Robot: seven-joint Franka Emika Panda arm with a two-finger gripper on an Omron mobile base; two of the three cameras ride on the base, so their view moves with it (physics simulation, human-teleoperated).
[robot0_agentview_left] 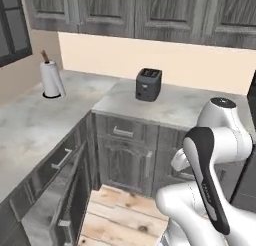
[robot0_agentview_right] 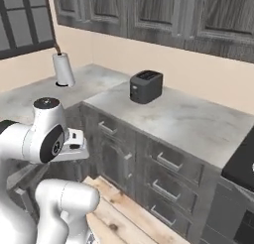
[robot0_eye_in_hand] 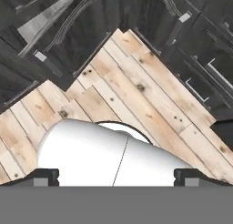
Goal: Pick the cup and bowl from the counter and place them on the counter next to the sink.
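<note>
1. Cup and bowl lie somewhere we cannot yet place; the worktop carries a toaster at twelve o'clock and a paper towel roll at ten.
2. We judge both light, rigid and smooth: grip by the rim.
3. Our hand points at the wooden floor, fingers fully apart, holding nothing.

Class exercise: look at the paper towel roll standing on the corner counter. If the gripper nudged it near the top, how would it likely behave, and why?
The paper towel roll stands upright, tall and narrow on a small dark base, so a high push would probably tip it. It looks like soft paper, so likely light and squashy rather than stiff. Once down on the counter, its round shape would probably let it roll.
</note>
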